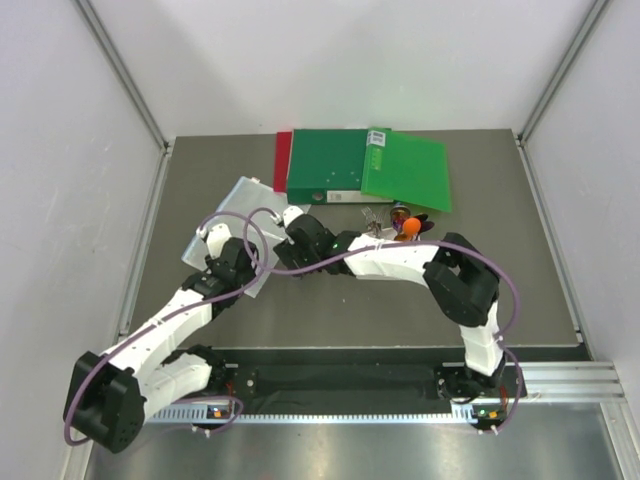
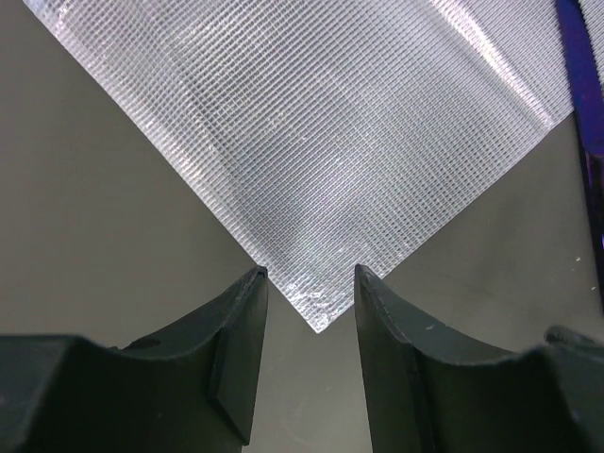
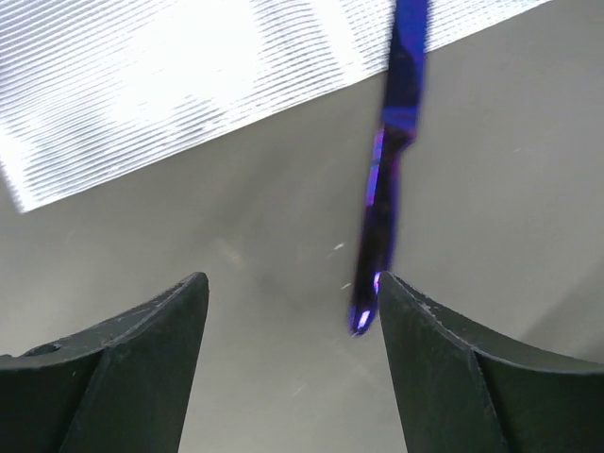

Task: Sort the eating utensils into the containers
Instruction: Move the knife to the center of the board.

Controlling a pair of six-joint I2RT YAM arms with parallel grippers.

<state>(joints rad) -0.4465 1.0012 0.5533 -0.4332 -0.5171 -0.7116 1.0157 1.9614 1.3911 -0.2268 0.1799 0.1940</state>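
A dark blue utensil (image 3: 392,142) lies on the grey table, one end over the clear plastic sheet (image 3: 170,85). Its near tip sits just inside the right finger of my right gripper (image 3: 291,278), which is open and low over the table. The utensil also shows at the right edge of the left wrist view (image 2: 580,85). My left gripper (image 2: 310,272) is open, with a corner of the sheet (image 2: 311,142) between its fingertips. A small pile of utensils (image 1: 405,224), orange, silver and purple, lies behind the right arm. The white bin is mostly hidden under the right arm.
Green folders (image 1: 365,165) and a red folder (image 1: 282,160) lie at the back of the table. The clear sheet (image 1: 235,200) lies left of centre under both grippers (image 1: 242,262) (image 1: 300,236). White walls close in both sides.
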